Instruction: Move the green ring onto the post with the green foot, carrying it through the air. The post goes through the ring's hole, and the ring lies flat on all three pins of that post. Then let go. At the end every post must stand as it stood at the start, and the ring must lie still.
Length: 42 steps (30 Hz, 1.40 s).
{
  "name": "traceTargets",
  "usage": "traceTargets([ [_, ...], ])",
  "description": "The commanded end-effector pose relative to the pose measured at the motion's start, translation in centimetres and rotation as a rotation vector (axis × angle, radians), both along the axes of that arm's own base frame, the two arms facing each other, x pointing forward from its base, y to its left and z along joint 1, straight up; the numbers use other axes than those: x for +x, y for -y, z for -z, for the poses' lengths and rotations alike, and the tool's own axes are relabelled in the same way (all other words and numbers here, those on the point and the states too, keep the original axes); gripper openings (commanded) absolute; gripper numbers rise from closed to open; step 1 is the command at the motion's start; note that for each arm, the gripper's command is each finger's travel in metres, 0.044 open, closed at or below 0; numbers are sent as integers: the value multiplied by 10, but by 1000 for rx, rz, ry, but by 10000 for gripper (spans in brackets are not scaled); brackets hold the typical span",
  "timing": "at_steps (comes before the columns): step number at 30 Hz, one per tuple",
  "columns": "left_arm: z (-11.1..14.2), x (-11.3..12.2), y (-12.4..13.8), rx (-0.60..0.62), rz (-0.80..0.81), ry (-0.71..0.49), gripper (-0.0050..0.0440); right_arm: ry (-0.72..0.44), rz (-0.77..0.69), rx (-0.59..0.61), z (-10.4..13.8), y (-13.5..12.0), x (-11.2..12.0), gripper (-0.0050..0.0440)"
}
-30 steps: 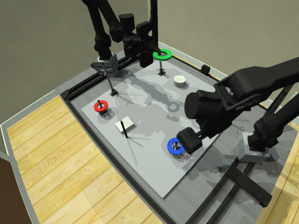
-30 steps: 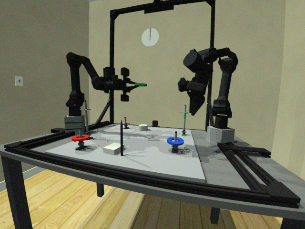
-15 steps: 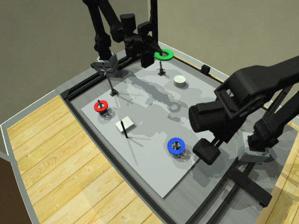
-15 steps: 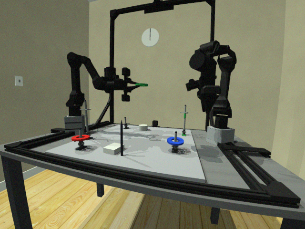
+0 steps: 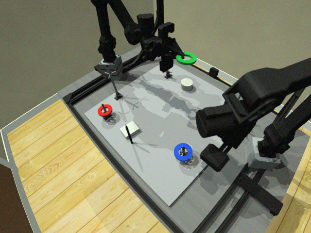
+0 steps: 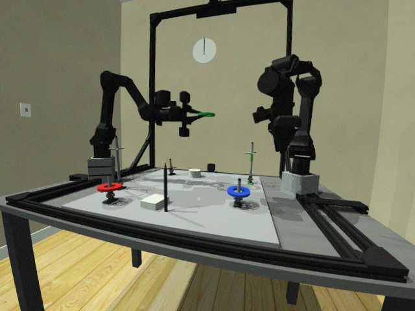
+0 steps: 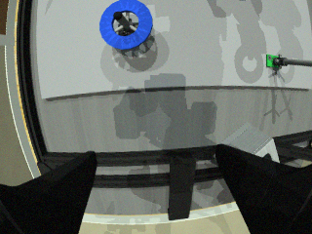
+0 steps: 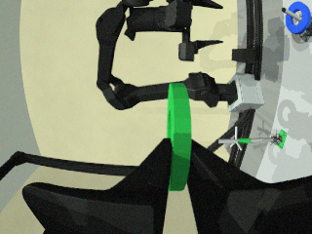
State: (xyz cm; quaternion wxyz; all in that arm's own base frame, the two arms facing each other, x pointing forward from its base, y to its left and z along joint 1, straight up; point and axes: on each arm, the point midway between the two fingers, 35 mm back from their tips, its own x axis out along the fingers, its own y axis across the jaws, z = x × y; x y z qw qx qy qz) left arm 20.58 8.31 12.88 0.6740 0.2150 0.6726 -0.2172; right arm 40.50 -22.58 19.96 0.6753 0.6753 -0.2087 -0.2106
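Note:
The green ring (image 5: 192, 58) (image 6: 206, 114) (image 8: 177, 117) hangs in the air above the far end of the table. My right gripper (image 5: 181, 56) (image 6: 198, 114) (image 8: 176, 144) is shut on its rim and holds it level. The post with the green foot (image 6: 251, 164) (image 7: 275, 60) (image 8: 280, 137) stands upright near the left arm's base, well away from the ring; in the top view the left arm hides it. My left gripper (image 6: 282, 147) (image 7: 157, 155) is open and empty. It is folded back over its base and points down at the rails.
A red ring (image 5: 100, 111) (image 6: 102, 188) and a blue ring (image 5: 178, 151) (image 6: 231, 191) (image 7: 109, 24) sit on their own posts. A white block (image 5: 129, 129), a thin black rod (image 5: 129, 134), a white cylinder (image 5: 186, 84), and two bare posts (image 5: 115, 89) (image 5: 167, 74) stand on the mat.

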Motion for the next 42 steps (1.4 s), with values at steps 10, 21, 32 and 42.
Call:
traceTargets([
  [10,-1,0,-1,4,-6,-1,400,1,-3,-6,1,2,49,0],
  [21,-1,0,-1,4,-6,-1,400,3,8,-1,5,4,83,0],
  [32,-1,0,-1,4,-6,-1,400,3,8,-1,10,10,115,0],
  [42,-1,0,-1,4,-6,-1,400,3,8,-1,17,13,144,0],
])
